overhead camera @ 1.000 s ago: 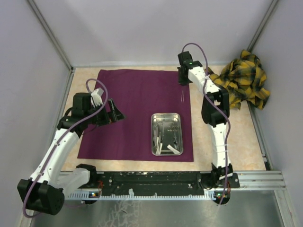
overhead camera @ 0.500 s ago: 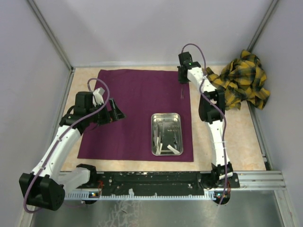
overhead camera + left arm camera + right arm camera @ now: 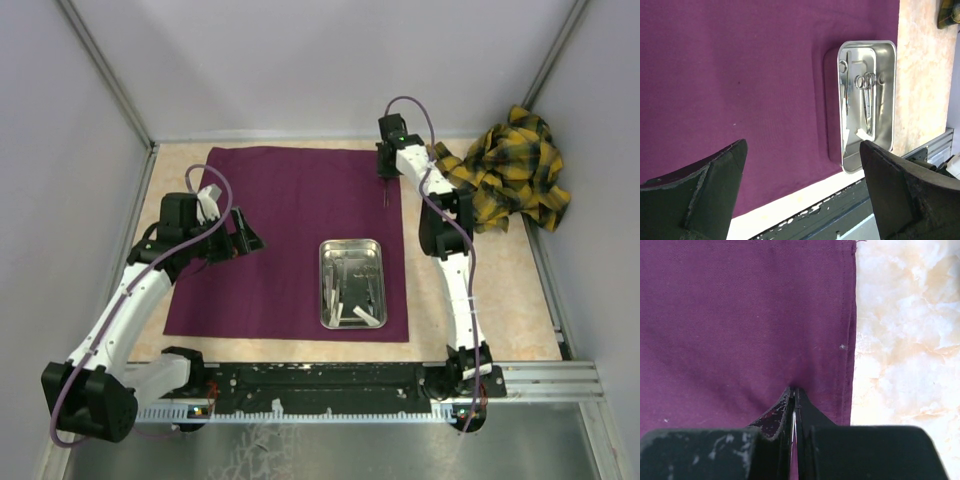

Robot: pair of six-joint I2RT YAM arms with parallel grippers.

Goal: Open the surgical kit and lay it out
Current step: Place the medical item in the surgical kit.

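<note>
Purple cloth [image 3: 290, 230] lies flat and open on the counter [image 3: 500, 290]. It is soft and floppy, so an edge or a corner is the best place to pinch it. On its front right part sits the steel tray [image 3: 324, 285]. The tray looks hard, shiny and slippery, and its rim is the place to grab.

Inside the tray lie thin scissors [image 3: 867, 95], another thin metal tool [image 3: 846, 85] and small white pieces [image 3: 368, 317]. They look light and skinny, so they likely need a careful pinch.

The right end effector [image 3: 385, 188] is clenched tight, tip down near the cloth's right edge. A thin bright sliver shows in its grip, too small to name. The left end effector [image 3: 243, 240] is spread wide and holds nothing, over the cloth's left side. A yellow checked rag [image 3: 510, 170] sits far right.
</note>
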